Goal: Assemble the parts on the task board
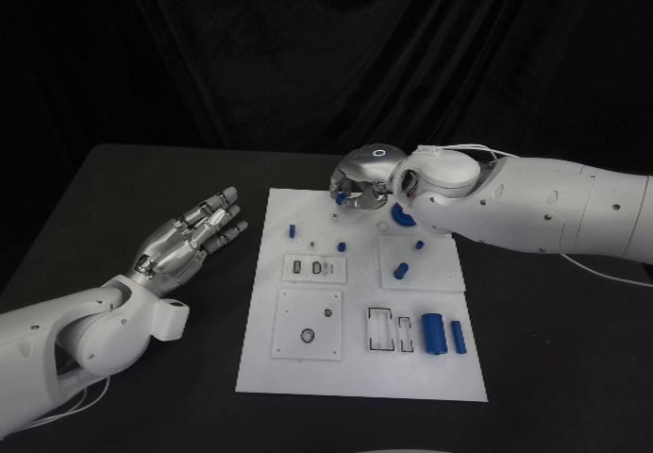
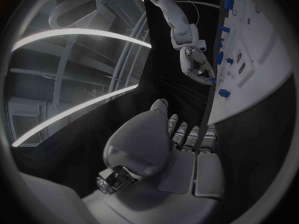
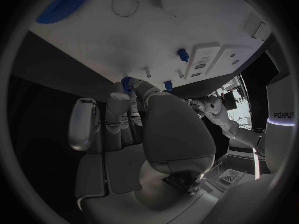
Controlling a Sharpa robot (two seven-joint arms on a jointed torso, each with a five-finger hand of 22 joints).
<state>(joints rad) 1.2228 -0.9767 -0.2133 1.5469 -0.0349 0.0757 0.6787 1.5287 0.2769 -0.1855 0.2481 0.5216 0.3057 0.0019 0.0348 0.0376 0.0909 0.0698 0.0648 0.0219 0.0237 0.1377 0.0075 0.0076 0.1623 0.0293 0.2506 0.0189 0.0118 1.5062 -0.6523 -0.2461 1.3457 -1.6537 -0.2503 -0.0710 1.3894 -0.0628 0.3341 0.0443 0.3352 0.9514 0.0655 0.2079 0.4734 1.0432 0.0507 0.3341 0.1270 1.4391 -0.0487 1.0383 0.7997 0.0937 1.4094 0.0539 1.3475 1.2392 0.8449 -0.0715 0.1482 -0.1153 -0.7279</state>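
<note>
Task board (image 1: 357,382): white plate lying mid-table on the black table (image 1: 123,189).

Right hand (image 1: 360,187): hovering over the board's far edge, fingers curling round a small blue part (image 1: 338,197), apparently a little gear going by the toothed rim in the right wrist view; pinching it just above the two short pegs (image 3: 148,70) there.

Left hand (image 1: 191,236): resting off the board's left side, fingers spreading flat, holding nothing.

Remaining parts: two blue cylinders (image 1: 436,332) lying in the near right section; small blue pins (image 1: 292,229) standing further up; large blue disc (image 1: 403,215) partly hiding behind the right wrist.

Step in hand, judging: setting down the pinched gear at the far edge. Next move probably calling for easing the fingers off, leaving the gear on the board beside the pegs.
</note>
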